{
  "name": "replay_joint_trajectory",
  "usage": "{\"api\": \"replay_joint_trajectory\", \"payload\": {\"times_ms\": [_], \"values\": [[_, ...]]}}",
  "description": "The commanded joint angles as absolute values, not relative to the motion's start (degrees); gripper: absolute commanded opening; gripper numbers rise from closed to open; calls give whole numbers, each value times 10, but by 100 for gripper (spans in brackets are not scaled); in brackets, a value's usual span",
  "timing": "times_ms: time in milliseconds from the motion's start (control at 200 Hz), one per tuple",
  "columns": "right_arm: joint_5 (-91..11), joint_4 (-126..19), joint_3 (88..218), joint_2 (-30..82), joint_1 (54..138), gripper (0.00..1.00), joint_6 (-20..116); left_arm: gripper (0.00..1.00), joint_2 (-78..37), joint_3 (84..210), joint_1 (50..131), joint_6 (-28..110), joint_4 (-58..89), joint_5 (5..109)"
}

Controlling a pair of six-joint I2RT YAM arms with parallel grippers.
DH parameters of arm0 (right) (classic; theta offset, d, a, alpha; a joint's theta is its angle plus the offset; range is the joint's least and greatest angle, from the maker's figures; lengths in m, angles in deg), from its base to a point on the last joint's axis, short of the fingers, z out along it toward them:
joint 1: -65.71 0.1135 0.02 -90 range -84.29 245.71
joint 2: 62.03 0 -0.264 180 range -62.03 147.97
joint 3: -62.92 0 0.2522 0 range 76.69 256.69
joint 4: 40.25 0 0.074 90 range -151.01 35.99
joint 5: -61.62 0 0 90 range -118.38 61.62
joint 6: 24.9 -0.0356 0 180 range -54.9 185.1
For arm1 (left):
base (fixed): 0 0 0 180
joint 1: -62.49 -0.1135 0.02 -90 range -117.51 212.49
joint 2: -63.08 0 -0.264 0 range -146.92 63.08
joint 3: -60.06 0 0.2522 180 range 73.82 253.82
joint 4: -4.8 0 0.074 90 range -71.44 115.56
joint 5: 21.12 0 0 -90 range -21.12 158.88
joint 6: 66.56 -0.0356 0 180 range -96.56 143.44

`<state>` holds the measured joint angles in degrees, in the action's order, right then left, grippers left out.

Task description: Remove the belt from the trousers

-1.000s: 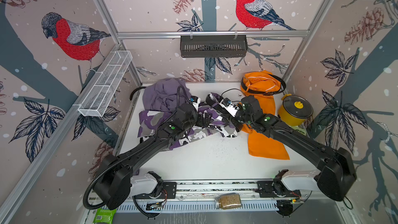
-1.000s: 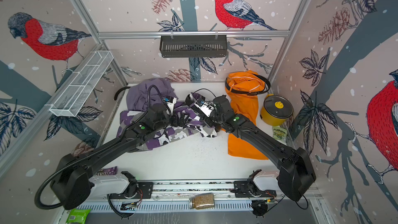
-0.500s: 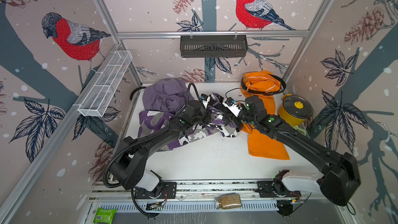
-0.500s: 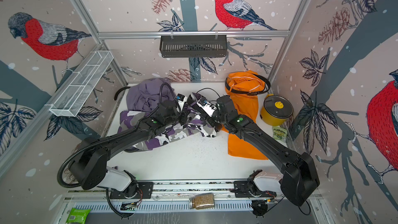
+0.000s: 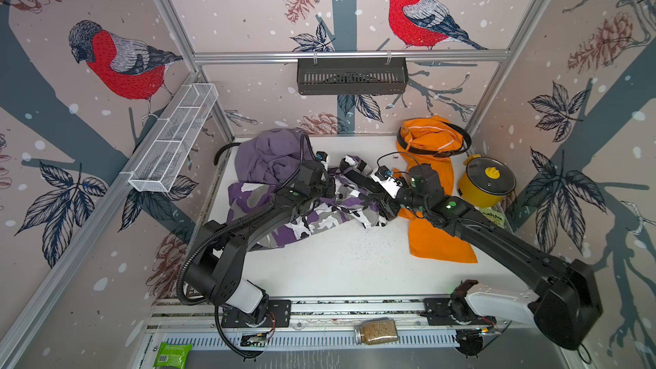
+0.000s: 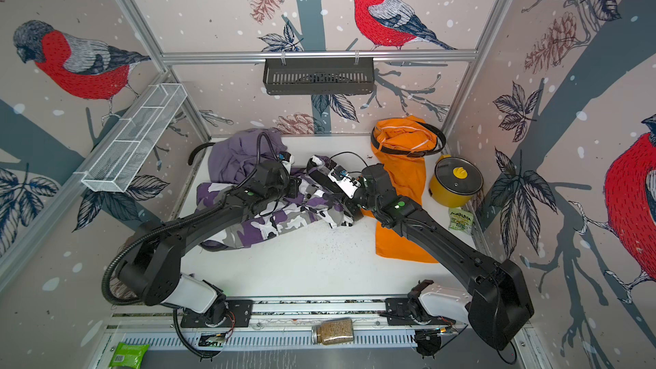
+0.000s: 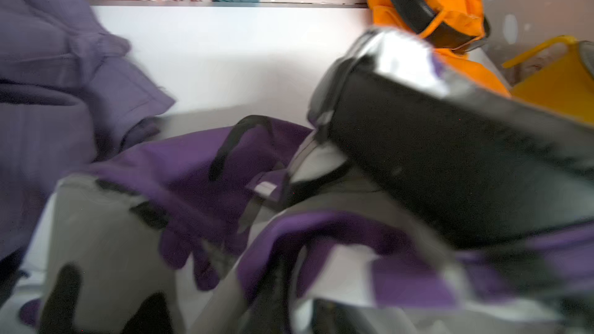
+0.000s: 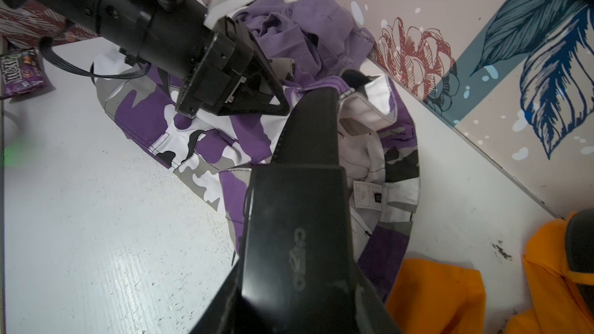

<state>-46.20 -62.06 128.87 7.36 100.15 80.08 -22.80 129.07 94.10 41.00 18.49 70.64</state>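
Left pincer (image 5: 328, 186) is down among the folds of the camouflage trousers (image 5: 319, 218) at mid-bench, with the crumpled lilac trousers (image 5: 273, 157) behind it by the back wall. Whether its jaws are parted or pinching cloth cannot be told: its own camera is blurred and the arm hides the tips from above.

To its right, the black belt (image 8: 308, 130) runs taut out of the camouflage waistband (image 8: 369, 107) into the right pincer (image 5: 367, 182), which is clamped on the buckle (image 8: 299, 245). Most of the strap appears to be inside the band, so the pull looks barely begun.

2 dangers stand out. If the left pincer has no hold on the cloth, the belt could catch in a loop and drag the whole garment across the white bench (image 5: 337, 264) instead of sliding free. The smooth buckle may also slip from the grip under a hard tug.

Farther right lie the orange trousers (image 5: 433, 236), ringed by a second black belt (image 7: 414, 11), and a yellow pot (image 5: 486, 186). Both are close to the right arm's likely retreat.
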Motion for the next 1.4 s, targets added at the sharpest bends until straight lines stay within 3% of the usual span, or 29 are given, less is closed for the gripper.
{"api": "replay_joint_trajectory", "payload": {"times_ms": [0, 80, 300, 410, 560, 690, 730, 875, 940, 1116, 1231, 1271, 1341, 1396], "values": [[-471, -629, 1308, 75, 1002, 8, 795, 86, -182, 1291, 980, 375, 203, 838], [-477, -640, 1320, 77, 1001, 8, 801, 91, -134, 1280, 1014, 332, 180, 896], [-493, -646, 1328, 64, 996, 7, 806, 88, -59, 1208, 1056, 177, 17, 814], [-502, -646, 1328, 52, 992, 7, 804, 84, -74, 1201, 1057, 144, -25, 784], [-514, -646, 1331, 42, 992, 7, 803, 93, -146, 1233, 1056, 170, -19, 860], [-516, -646, 1332, 34, 991, 7, 804, 98, -205, 1263, 1053, 172, -38, 828], [-512, -647, 1333, 31, 991, 7, 804, 88, -227, 1275, 1052, 177, -43, 833], [-499, -655, 1335, 11, 987, 4, 800, 20, -292, 1323, 1013, 234, -28, 838], [-499, -653, 1331, -2, 982, 4, 795, 0, -327, 1350, 982, 270, 5, 831], [-500, -640, 1314, -25, 965, 4, 781, 0, -411, 1390, 944, 321, 94, 819], [-502, -644, 1309, -10, 960, 3, 781, 0, -395, 1367, 950, 347, 91, 782], [-501, -647, 1310, -3, 960, 3, 781, 16, -375, 1353, 957, 345, 78, 784], [-502, -648, 1312, 8, 960, 3, 781, 57, -335, 1337, 974, 329, 66, 803], [-501, -648, 1314, 18, 959, 3, 781, 75, -306, 1332, 990, 308, 66, 826]]}}
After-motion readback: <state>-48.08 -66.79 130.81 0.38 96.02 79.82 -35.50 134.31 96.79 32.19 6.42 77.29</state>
